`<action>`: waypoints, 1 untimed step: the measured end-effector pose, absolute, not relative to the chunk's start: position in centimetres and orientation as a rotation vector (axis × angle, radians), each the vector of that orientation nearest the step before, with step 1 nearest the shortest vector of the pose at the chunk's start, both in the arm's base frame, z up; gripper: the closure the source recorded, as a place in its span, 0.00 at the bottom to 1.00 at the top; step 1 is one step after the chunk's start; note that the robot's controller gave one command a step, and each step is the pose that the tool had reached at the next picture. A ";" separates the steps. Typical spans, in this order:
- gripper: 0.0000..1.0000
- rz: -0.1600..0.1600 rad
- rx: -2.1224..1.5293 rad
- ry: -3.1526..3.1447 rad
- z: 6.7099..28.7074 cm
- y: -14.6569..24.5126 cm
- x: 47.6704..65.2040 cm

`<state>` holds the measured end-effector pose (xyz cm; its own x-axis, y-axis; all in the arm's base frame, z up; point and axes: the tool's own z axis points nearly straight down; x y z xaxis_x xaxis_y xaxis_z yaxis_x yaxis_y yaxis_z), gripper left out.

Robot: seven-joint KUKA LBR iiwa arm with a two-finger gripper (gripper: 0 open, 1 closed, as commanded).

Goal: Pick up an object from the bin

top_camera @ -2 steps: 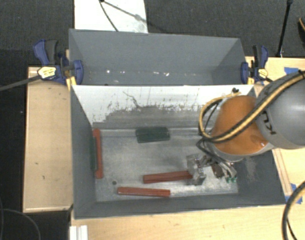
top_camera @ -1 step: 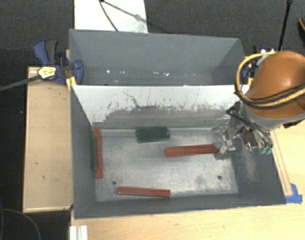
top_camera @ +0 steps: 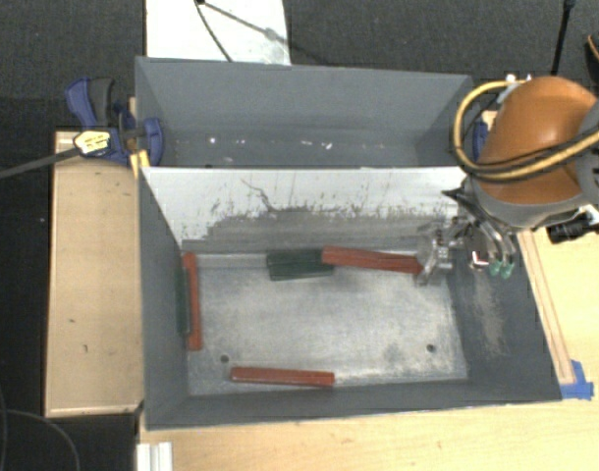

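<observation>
Gripper (top_camera: 433,260): right of centre in the frame, low against the bin's back wall, near the floor's upper right corner. It hangs under the arm's orange cover (top_camera: 531,126), which fills the upper right, with a yellow cable (top_camera: 466,130) looped round it. Open or clenched: cannot tell, since the metal parts there run together with the scratched wall behind.

Nearest thing: a red-brown stick (top_camera: 370,259), lying flat along the foot of the back wall and running left to right. Its right end reaches the gripper's tip and seems to touch it. Whether it is gripped, cannot tell.

Next out: a dark green block (top_camera: 299,265), also flat at the back wall, at the left end of that stick. The two meet or overlap slightly there.

Count of red-brown sticks: three.
- The one at the gripper.
- A second stick (top_camera: 192,302), lying top to bottom along the left wall, well apart from the gripper. A dark strip lies just left of it; thing or shadow, cannot tell.
- A third stick (top_camera: 282,377), flat along the front edge of the floor, lower centre-left, alone.

Count of dark green blocks: one for certain.

Bin (top_camera: 309,116): grey metal with sloping walls. The back wall is scuffed and streaked, and the middle of the floor is bare.
</observation>
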<state>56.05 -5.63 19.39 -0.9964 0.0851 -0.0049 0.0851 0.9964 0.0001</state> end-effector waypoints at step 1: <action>1.00 0.000 0.066 3.128 28.9 -3.8 57.3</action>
